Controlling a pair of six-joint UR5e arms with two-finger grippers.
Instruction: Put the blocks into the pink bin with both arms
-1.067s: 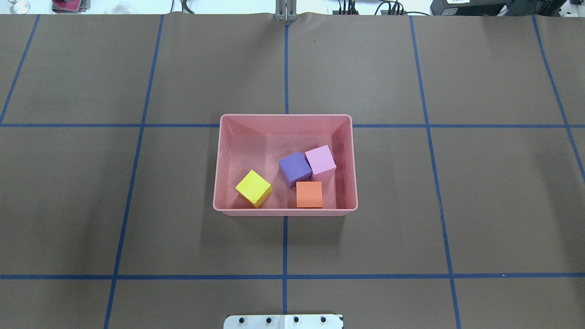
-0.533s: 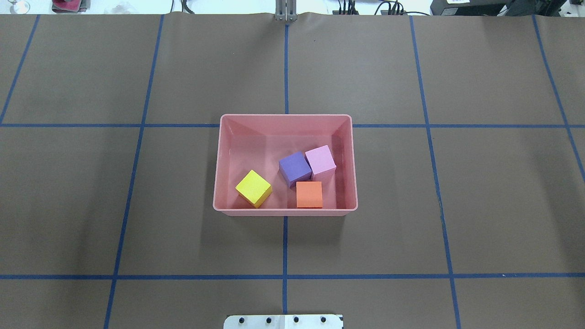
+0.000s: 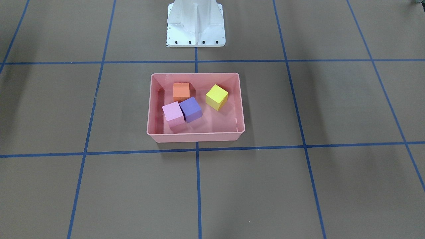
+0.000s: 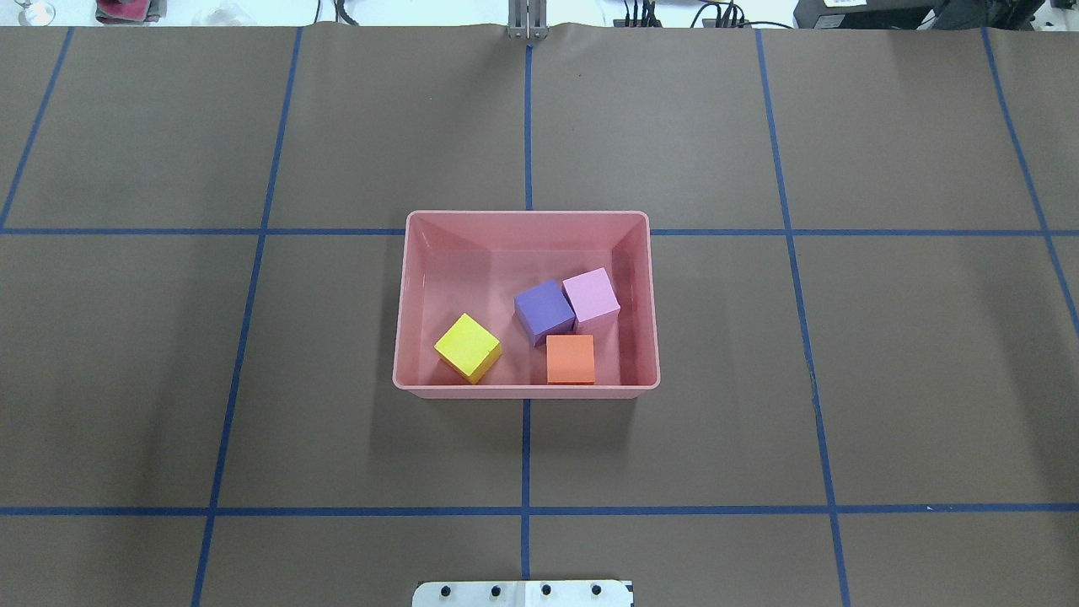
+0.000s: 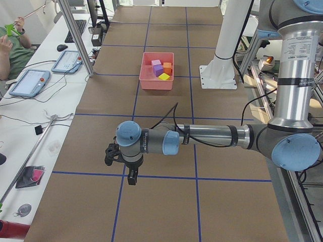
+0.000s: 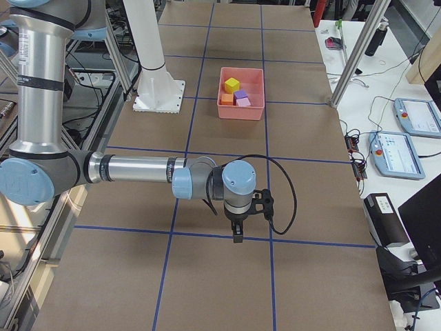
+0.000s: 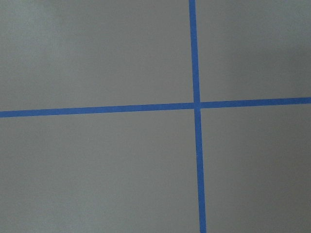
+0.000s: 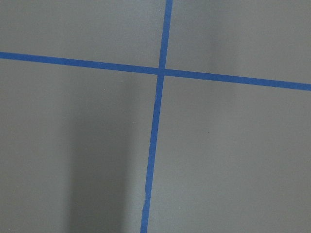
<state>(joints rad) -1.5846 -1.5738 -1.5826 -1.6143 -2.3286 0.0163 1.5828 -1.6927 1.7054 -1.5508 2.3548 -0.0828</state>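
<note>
The pink bin [image 4: 527, 216] sits mid-table, and all the blocks lie inside it. The yellow block [image 4: 468, 347] is at its near left. The purple block [image 4: 544, 310] and the light pink block [image 4: 591, 297] touch side by side, with the orange block [image 4: 571, 358] just in front of them. In the front-facing view the bin [image 3: 196, 136] holds the same blocks. Both arms are far from the bin, out toward the table's ends. The left gripper [image 5: 132, 179] and the right gripper [image 6: 238, 234] point down over bare brown paper. I cannot tell whether either is open or shut.
The white robot base [image 3: 196, 23] stands in front of the bin. Blue tape lines [image 4: 526, 455] grid the brown table cover. A side bench with tablets [image 5: 30, 83] and cables runs along the far edge, with a person's hand [image 5: 6, 41] at its end.
</note>
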